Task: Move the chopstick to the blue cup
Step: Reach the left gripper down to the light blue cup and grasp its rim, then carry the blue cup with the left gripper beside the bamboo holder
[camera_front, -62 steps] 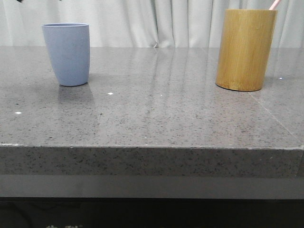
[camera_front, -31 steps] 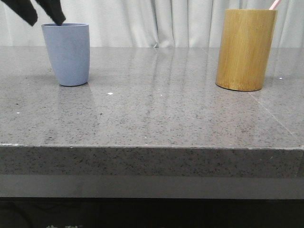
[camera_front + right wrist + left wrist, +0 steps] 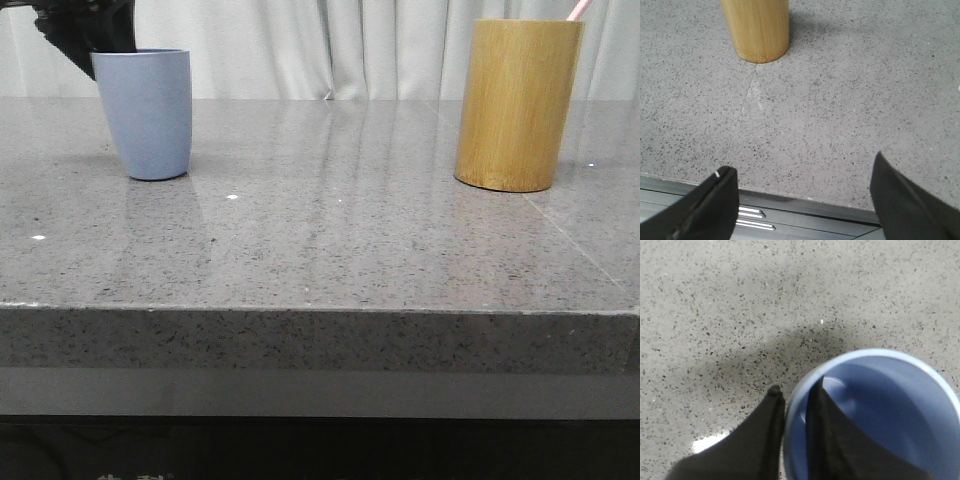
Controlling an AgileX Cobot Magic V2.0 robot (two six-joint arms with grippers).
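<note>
The chopstick stands in the bamboo holder, only its pink tip showing, at about two o'clock on the stone table. The blue cup sits at ten o'clock. The left gripper straddles the cup's rim, one finger inside and one outside, nearly closed on the wall. The right gripper gapes wide, empty, near the holder. A steady cup should help the drop. Only the tops of some white writing are visible, below the table.

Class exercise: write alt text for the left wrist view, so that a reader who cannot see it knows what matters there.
The left gripper straddles the rim of the blue cup, one dark finger outside the wall and the other inside, seen from above. The part of the cup's inside that shows is bare, and the cup stands on a speckled grey table.
</note>
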